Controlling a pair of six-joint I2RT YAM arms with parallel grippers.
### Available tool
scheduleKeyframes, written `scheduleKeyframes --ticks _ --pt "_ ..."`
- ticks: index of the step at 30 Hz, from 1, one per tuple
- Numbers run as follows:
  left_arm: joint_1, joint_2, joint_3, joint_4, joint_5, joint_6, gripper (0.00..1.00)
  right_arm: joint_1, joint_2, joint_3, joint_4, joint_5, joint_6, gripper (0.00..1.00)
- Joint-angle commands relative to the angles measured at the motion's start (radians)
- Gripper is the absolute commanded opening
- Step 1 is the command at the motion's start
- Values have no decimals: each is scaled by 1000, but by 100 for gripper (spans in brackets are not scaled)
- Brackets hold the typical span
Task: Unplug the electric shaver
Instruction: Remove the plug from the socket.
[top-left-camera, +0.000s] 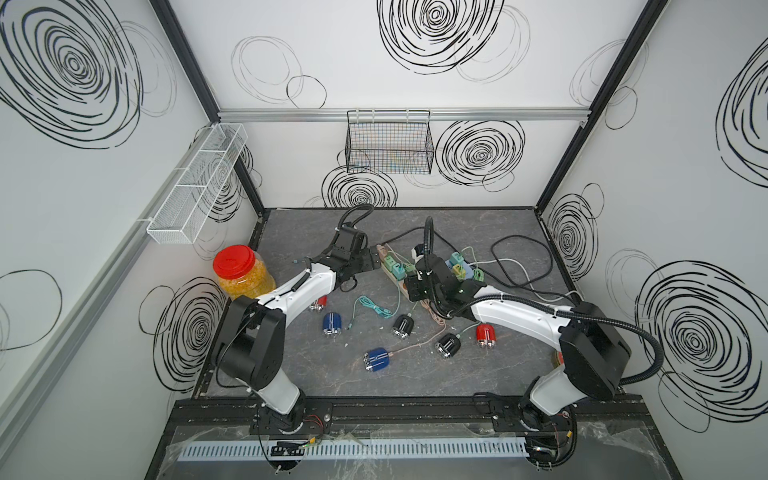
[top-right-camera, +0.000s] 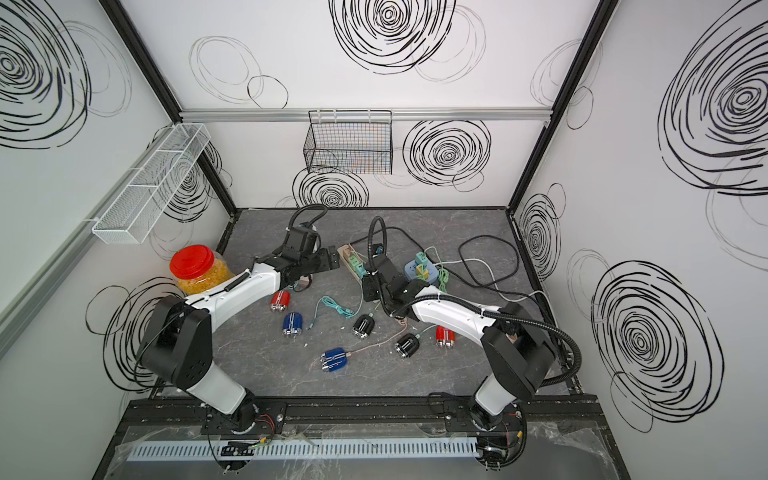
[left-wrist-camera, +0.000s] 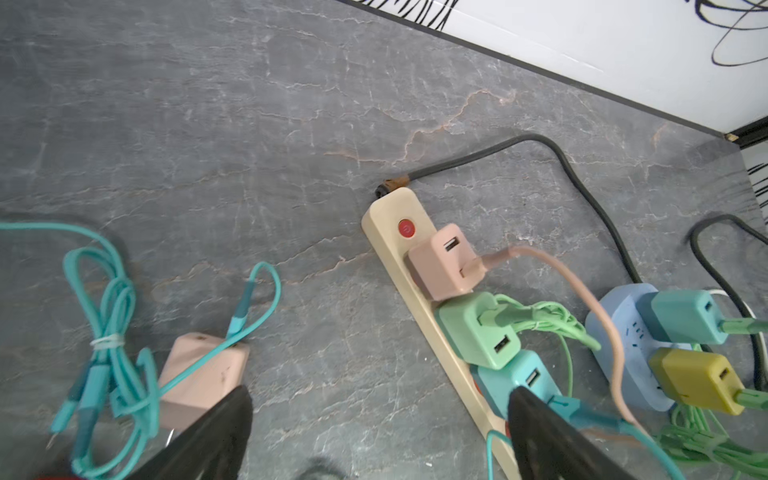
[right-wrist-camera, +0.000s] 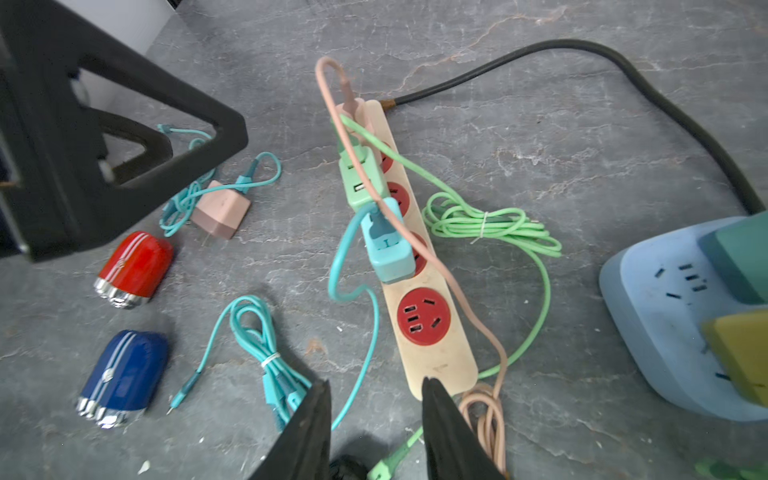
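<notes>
Where the cream power strip (left-wrist-camera: 388, 232) lies slantwise at mid-table, its far end carries a red button (left-wrist-camera: 406, 229) marked with a white power symbol. That symbol is the only mark clear enough to make out. Just beside the button a pink adapter (left-wrist-camera: 440, 266) sits in the first socket, and a pink cable (left-wrist-camera: 598, 316) leaves it. In a top view that cable reaches a blue shaver (top-left-camera: 376, 360) lying on its side near the front, well apart from the strip. Another blue shaver's (right-wrist-camera: 120, 374) round emblem is too small to read.

The left gripper (left-wrist-camera: 380, 392) hovers just left of the strip's far end. Its jaws are spread wide and hold nothing. The right gripper (right-wrist-camera: 376, 384) hangs over the strip's near end, its jaws partly apart with nothing clamped between them. A loose pink plug block (left-wrist-camera: 203, 374) rests on the grey table (left-wrist-camera: 208, 124), crossed by a teal cable (left-wrist-camera: 108, 299).
</notes>
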Motion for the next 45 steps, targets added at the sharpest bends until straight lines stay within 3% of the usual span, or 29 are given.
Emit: scheduleKeyframes --ticks 1,11,20,45 --pt "-7 43 54 2 37 53 100 -21 56 -11 41 9 -25 41" --pt "-53 113 104 -22 37 138 99 -65 187 48 75 -36 -39 36" --pt "-79 164 133 -18 -14 151 99 -81 240 100 90 -59 -65 45" --pt "-80 239 138 -33 -36 162 99 -88 331 233 90 -108 -135 44"
